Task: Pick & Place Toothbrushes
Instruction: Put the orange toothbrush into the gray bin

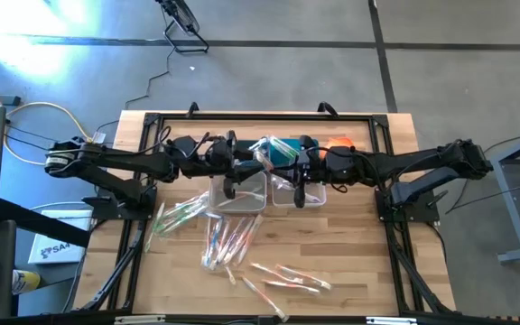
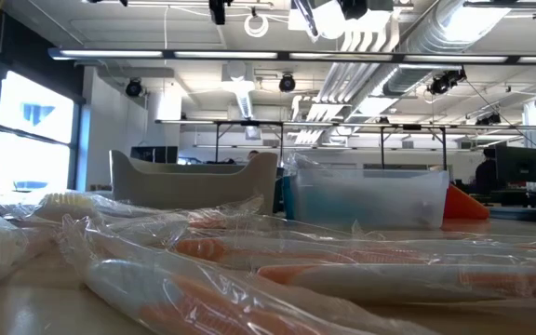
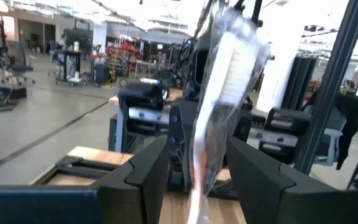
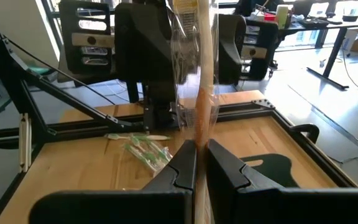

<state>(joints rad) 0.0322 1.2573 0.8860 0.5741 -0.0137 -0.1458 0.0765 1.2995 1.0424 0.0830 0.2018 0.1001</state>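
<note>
One toothbrush point(image 3: 219, 87), orange-handled in a clear wrapper, stands upright in the air over the middle of the table, with my right gripper point(image 4: 201, 148) shut on it. My left gripper point(image 3: 197, 158) faces it from the table's left. Its open fingers stand on either side of the wrapped handle; I cannot tell whether they touch the wrapper. In the high view both grippers meet above two clear bins point(image 1: 239, 191). More wrapped toothbrushes point(image 1: 228, 236) lie loose on the wooden table nearer the front edge, green ones point(image 1: 177, 215) to the left. My right gripper pinches the toothbrush's orange handle point(image 4: 201, 127) between its two fingers. The fingers come roughly level from the table's right and lie across the handle. The toothbrush stands upright, its white head point(image 3: 232, 68) up, lifted clear above the bins.
The second clear bin point(image 1: 296, 191) sits beside the first, under the grippers. A teal box point(image 1: 284, 152) and an orange cloth point(image 1: 337, 142) lie at the far side. A black frame point(image 1: 382, 126) borders the table. Another cluster of toothbrushes point(image 1: 287, 278) lies near the front.
</note>
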